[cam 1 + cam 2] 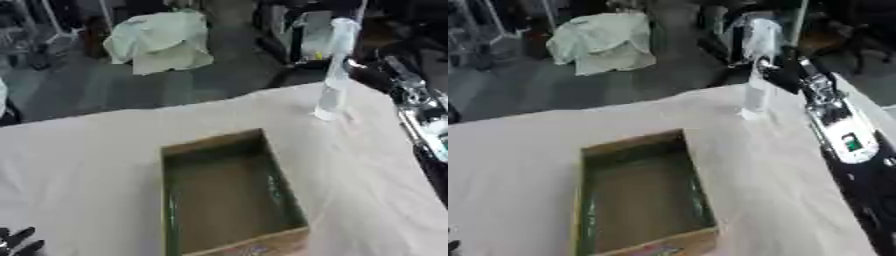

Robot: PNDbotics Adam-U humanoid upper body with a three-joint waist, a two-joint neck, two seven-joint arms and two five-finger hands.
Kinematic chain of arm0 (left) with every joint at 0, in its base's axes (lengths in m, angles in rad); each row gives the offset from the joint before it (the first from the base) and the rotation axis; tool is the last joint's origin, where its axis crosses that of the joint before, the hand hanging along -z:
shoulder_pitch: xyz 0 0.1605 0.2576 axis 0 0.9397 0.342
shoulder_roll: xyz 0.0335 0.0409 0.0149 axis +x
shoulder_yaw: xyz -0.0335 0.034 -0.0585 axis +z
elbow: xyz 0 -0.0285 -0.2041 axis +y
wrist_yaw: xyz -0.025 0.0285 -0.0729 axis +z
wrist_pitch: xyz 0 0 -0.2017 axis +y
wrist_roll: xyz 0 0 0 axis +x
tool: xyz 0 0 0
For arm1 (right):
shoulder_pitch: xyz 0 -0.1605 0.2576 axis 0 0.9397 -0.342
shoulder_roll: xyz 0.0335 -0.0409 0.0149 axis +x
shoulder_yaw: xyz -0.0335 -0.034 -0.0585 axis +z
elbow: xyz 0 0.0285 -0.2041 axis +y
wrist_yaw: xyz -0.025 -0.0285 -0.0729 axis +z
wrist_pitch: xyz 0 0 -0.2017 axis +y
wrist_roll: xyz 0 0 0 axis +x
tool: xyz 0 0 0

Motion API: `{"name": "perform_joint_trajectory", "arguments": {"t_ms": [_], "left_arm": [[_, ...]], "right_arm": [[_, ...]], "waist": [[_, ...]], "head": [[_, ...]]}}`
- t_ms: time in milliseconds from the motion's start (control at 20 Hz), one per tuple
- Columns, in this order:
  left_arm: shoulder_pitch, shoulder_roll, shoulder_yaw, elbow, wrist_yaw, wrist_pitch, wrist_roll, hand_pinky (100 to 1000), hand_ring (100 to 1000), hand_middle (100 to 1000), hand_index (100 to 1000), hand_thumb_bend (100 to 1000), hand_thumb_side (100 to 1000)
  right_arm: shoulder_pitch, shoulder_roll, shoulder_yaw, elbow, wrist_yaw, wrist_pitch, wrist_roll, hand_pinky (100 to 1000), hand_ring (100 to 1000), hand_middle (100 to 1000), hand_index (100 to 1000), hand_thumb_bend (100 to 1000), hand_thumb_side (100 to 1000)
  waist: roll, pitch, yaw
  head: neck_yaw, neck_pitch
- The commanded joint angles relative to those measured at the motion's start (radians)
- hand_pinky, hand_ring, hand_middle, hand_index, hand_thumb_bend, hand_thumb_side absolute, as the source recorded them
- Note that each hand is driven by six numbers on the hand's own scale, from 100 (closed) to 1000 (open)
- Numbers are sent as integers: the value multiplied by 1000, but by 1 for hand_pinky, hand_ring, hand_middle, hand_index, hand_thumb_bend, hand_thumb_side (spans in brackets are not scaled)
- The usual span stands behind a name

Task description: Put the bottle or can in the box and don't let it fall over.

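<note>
A tall clear bottle [335,70] stands near the table's far right edge, leaning slightly. My right hand [781,76] comes in from the right and sits against the bottle's middle; blur hides whether it holds the bottle. The open cardboard box [214,140] with a brown floor lies in the middle of the table, nearer to me and to the left of the bottle. Low in the left corner rests my left hand [17,243], open with fingers up, far from both.
A white cloth covers the table [79,165]. Its far edge runs just behind the bottle, with dark floor beyond. A pale green draped object [162,40] stands on the floor at the back. My right forearm [842,135] lies along the table's right side.
</note>
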Motion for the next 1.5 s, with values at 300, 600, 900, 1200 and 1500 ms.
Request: {"name": "perform_joint_trajectory", "arguments": {"t_ms": [300, 600, 900, 1200, 1500], "left_arm": [[17, 26, 26, -95, -52, -31, 26, 1000, 827, 887, 769, 100, 897], [28, 27, 26, -121, -56, -28, 28, 1000, 828, 888, 770, 100, 896], [29, 26, 26, -126, -56, -26, 26, 1000, 827, 888, 770, 100, 899], [28, 23, 25, -125, -57, -26, 23, 1000, 828, 888, 771, 100, 900], [26, 18, 23, -124, -59, -25, 21, 1000, 827, 888, 772, 100, 904]], "right_arm": [[-30, -32, -9, 1, -21, 3, 2, 1000, 1000, 1000, 1000, 100, 512], [-41, -33, -9, 16, -34, 5, 3, 1000, 1000, 1000, 1000, 100, 527], [-54, -37, -6, 31, -44, 6, 0, 1000, 1000, 1000, 1000, 100, 535], [-66, -37, -6, 40, -55, 6, -3, 1000, 1000, 1000, 1000, 100, 545], [-74, -40, -7, 43, -61, 6, -7, 1000, 1000, 1000, 1000, 100, 548]], "waist": [[0, 1, 6], [3, 6, 7], [5, 10, 6], [9, 17, 7], [11, 26, 7]], "head": [[-6, -9], [-8, -16], [-9, -23], [-9, -33], [-11, -43]]}}
